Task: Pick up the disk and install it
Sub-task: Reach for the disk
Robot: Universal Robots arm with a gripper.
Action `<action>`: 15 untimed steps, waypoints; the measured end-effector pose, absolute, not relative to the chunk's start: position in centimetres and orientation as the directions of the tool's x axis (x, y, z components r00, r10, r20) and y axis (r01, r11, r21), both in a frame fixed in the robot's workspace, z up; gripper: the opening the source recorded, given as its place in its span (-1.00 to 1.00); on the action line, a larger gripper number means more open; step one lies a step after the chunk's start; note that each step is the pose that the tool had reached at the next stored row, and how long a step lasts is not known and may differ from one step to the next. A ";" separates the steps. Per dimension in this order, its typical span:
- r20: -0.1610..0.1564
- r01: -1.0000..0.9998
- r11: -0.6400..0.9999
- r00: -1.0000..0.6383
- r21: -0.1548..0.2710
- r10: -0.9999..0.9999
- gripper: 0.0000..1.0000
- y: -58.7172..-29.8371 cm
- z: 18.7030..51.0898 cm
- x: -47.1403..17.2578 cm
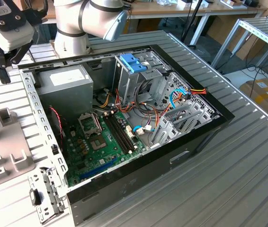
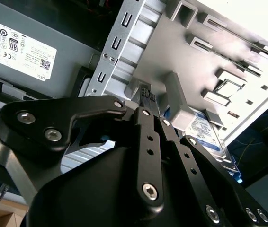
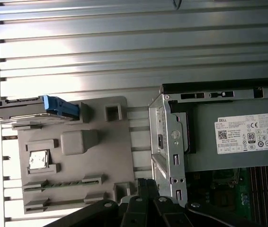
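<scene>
Your one claw [image 2: 146, 94] has its two fingers pressed tight together, and there is nothing between them. It hangs over the bench [image 1: 247, 156], just by a corner of the one open computer case [image 1: 124, 182]. The one disk [image 3: 25, 108] sits at an edge of the one grey tray [image 3: 110, 151], apart from the claw. You can see its two blue end pieces [image 3: 60, 105].

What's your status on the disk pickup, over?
Gripper shut, empty, above bench beside grey holder tray. Disk on edge in tray, outside case. Tray post close beside disk.
</scene>
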State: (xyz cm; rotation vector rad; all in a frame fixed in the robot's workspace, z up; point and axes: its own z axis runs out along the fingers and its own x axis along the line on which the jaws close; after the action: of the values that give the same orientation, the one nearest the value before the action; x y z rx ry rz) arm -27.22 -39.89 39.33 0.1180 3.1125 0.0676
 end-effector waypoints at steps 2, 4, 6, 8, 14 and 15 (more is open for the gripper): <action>-0.024 0.075 0.996 -0.997 0.044 0.076 -0.79 -39.9 39.3 -27.5; -0.024 0.075 0.996 -0.997 0.044 0.076 -0.79 -39.9 39.3 -27.8; -0.024 0.075 0.996 -0.997 0.044 0.076 -0.79 -39.9 39.3 -28.1; -0.024 0.075 0.996 -0.997 0.044 0.076 -0.79 -39.9 39.3 -28.3; -0.024 0.075 0.996 -0.997 0.044 0.076 -0.79 -39.9 39.3 -28.8; -0.024 0.075 0.996 -0.997 0.044 0.076 -0.79 -39.9 39.3 -28.9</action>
State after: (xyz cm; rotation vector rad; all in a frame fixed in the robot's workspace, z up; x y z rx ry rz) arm -28.92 -39.89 39.33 0.1180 3.1125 0.0676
